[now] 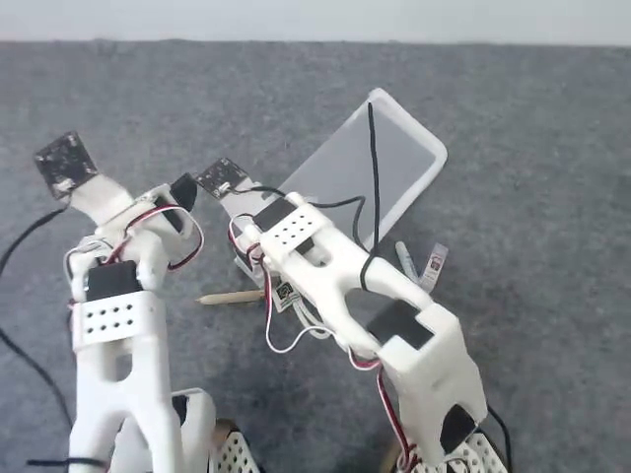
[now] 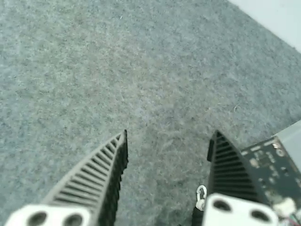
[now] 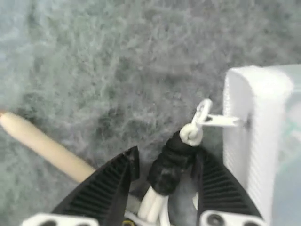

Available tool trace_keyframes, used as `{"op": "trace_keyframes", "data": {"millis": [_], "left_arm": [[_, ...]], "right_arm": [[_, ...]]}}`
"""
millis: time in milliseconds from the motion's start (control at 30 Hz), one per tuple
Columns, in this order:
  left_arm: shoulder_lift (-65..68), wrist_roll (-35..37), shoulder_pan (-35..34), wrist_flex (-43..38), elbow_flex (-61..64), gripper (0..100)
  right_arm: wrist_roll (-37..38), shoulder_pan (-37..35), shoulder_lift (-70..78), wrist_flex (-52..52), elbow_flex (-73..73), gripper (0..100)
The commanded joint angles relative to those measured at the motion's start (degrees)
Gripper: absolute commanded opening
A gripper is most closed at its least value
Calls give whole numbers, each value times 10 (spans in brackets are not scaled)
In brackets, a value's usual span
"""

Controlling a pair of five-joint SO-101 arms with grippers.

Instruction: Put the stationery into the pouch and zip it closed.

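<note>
Between part-open jaws of right claw (image 3: pixel 168 150): zip pull (image 3: pixel 170 165) joined to pouch (image 3: pixel 254 117) corner; pencil (image 3: pixel 42 143) nearby; left claw (image 2: pixel 170 133) open.

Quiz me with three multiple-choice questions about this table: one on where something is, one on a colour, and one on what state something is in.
1. Where does the wooden pencil lie?
A. In a claw.
B. On the mat, outside the pouch.
C. On top of an arm.

2. What colour is the mat?
A. Red.
B. Grey.
C. Green.

3. How is the left claw?
A. Open and empty.
B. Shut on the pencil.
C. Shut on a pen.

Answers:
1 B: the pencil lies flat on the mat, close to the pouch.
2 B: the whole covering is grey.
3 A: its jaws stand apart with bare mat between them.
</note>
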Motion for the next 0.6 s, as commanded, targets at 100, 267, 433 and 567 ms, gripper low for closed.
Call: {"op": "trace_keyframes", "data": {"millis": [100, 267, 433, 567], "left_arm": [[-21, 8, -3, -18, -37, 261], [-19, 8, -3, -18, -37, 261], [-19, 7, -2, -18, -37, 261], [-20, 7, -1, -19, -37, 261]], "right_arm": [[-3, 0, 10, 9, -50, 76], [-1, 0, -10, 42, -49, 8], [28, 2, -45, 99, -47, 6], [28, 27, -73, 132, -46, 6]]}}
